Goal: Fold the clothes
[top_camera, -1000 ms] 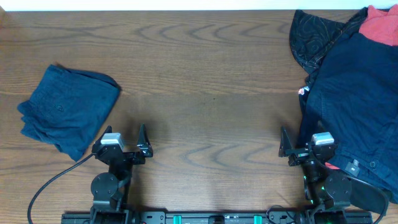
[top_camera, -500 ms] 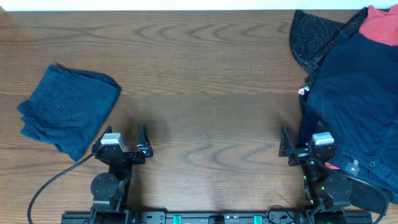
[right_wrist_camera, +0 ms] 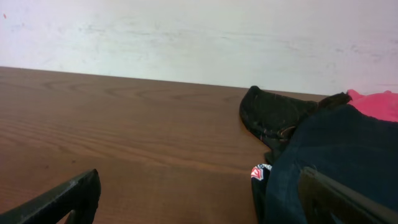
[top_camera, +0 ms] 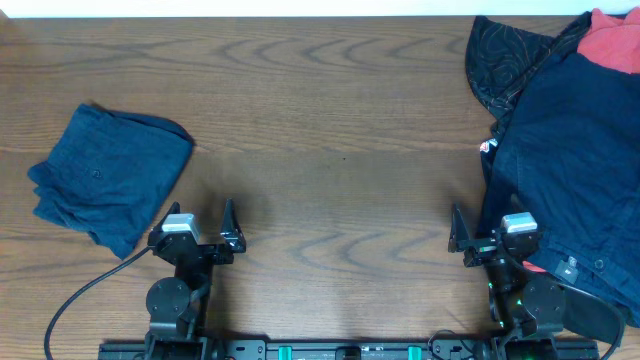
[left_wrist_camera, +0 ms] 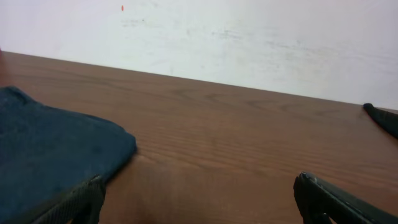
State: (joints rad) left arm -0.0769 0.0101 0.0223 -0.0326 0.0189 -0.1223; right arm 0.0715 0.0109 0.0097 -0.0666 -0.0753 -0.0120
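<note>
Clothes lie heaped: navy trousers (top_camera: 580, 150) sprawl just beside and ahead of the right gripper (top_camera: 490, 238), over a black patterned garment (top_camera: 497, 60) and a coral T-shirt (top_camera: 615, 40). A folded navy piece (top_camera: 105, 180) sits ahead and outward of the left gripper (top_camera: 195, 232). Both grippers stand wide and empty. The cloth looks limp and light, so I'd pinch a hem corner. The right wrist view shows the heap's low near edge and a small label (right_wrist_camera: 258, 172). Overhead alone shows its spread.
</note>
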